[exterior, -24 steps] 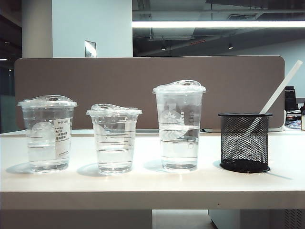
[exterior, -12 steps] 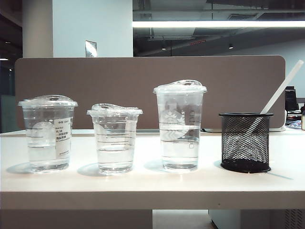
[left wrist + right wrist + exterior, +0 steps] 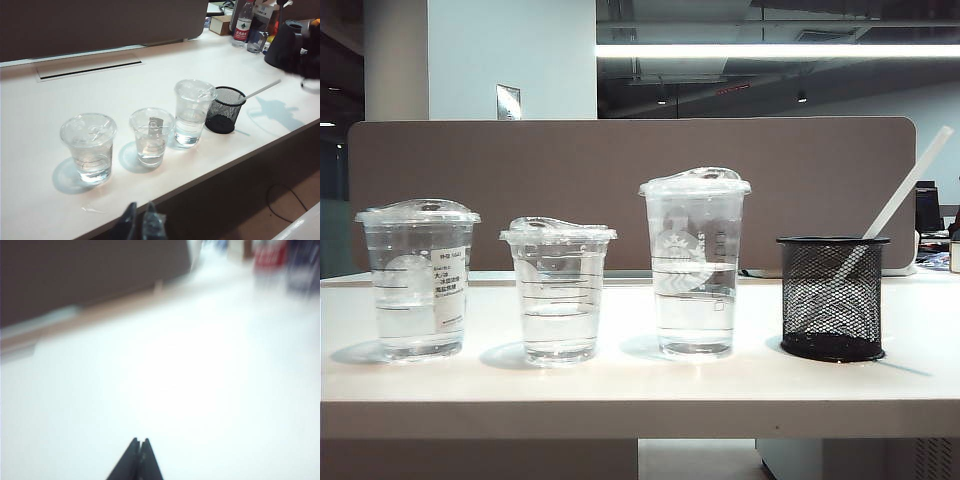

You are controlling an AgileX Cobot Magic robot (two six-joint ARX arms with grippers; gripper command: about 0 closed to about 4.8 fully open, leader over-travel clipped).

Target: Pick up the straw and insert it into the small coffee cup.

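The straw (image 3: 905, 190) leans to the right out of a black mesh holder (image 3: 832, 298) at the right end of the row; its tip rises above every cup. The small coffee cup (image 3: 558, 290), lidded and part full of water, stands second from the left. In the left wrist view the straw (image 3: 262, 90) and the small coffee cup (image 3: 151, 137) show from above. My left gripper (image 3: 141, 205) hangs shut and empty past the table's near edge, well away from the cups. My right gripper (image 3: 139, 440) is shut over blurred bare white tabletop, with no cup or straw in its view.
A wider labelled cup (image 3: 417, 280) stands at the far left and the tallest cup (image 3: 695, 265) right of the small one. A brown partition (image 3: 620, 190) runs behind the row. The right arm (image 3: 300, 45) shows as a dark blur beyond the holder, near bottles (image 3: 244, 22).
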